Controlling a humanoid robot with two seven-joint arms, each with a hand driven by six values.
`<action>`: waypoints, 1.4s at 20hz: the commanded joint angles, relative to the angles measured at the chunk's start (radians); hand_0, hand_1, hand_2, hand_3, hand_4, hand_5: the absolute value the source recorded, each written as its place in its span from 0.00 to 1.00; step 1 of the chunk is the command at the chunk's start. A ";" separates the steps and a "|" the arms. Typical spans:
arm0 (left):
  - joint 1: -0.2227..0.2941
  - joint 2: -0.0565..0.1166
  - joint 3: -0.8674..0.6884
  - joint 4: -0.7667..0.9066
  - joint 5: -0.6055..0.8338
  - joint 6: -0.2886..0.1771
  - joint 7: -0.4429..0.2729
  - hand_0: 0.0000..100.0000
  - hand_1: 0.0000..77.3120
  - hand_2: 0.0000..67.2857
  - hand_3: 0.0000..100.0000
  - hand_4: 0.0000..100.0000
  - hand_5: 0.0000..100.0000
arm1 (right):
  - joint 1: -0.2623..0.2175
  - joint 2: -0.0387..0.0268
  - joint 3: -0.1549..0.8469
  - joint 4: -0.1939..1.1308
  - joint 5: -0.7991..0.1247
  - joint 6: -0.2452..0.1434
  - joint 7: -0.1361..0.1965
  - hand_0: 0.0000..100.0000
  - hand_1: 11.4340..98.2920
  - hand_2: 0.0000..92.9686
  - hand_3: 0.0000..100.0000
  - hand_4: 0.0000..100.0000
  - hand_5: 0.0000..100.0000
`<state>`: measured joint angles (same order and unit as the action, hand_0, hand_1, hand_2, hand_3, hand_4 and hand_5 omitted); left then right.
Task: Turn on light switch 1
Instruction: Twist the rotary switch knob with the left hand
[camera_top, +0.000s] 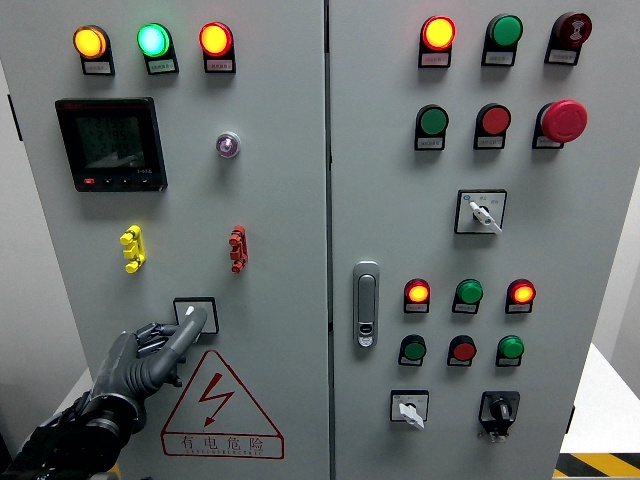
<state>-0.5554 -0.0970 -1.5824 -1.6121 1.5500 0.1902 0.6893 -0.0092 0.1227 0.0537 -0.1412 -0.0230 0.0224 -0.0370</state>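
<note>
Light switch 1: you are looking at a small rotary selector switch (194, 314) in a square black-framed plate, sitting low on the left cabinet door (280, 200), just above the red-outlined high-voltage warning triangle (218, 400) and below the yellow toggle (131, 248) and red toggle (237, 248).

Left robot hand: the left robot hand (150, 355) is reaching up from the lower left, with one finger extended and its tip (197, 321) touching the switch's white knob; the other fingers are curling loosely behind and are holding nothing.

Right robot hand: it is not showing anywhere in the head view.

How it is likely handling: you are dealing with a rigid plastic knob fixed to a steel panel, so it is not lifting or sliding away; it is probably turning against a spring detent and clicking over. The knob is looking smooth and narrow, so a single fingertip could be slipping off its side.

Where to take hold: you are best pinching the raised white bar between two fingertips, or pushing sideways on its end, rather than pressing straight in.

Risk: the knob's pointing direction is partly hidden by the finger, so you cannot tell its present position.

Neighbours: the digital meter (110, 143) and lit pilot lamps (152, 40) are sitting well above; the door handle (366, 304) is lying to the right, well apart.
</note>
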 joint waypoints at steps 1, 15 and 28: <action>0.000 0.000 -0.001 0.003 0.001 0.000 0.006 0.00 0.68 0.72 0.89 1.00 0.78 | 0.000 0.0000 0.000 0.000 0.000 0.001 0.000 0.00 0.10 0.00 0.20 0.19 0.10; -0.009 0.000 -0.001 0.003 0.001 0.000 0.024 0.00 0.64 0.73 0.89 1.00 0.79 | 0.000 0.0000 0.000 0.000 0.000 0.001 0.000 0.00 0.10 0.00 0.20 0.19 0.10; -0.023 0.003 0.002 0.004 0.001 -0.002 0.033 0.05 0.62 0.74 0.90 1.00 0.80 | 0.000 0.0000 0.000 0.000 0.000 -0.001 0.000 0.00 0.10 0.00 0.20 0.19 0.10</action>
<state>-0.5753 -0.0936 -1.5804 -1.6075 1.5510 0.1887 0.7224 -0.0092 0.1230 0.0537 -0.1411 -0.0230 0.0226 -0.0366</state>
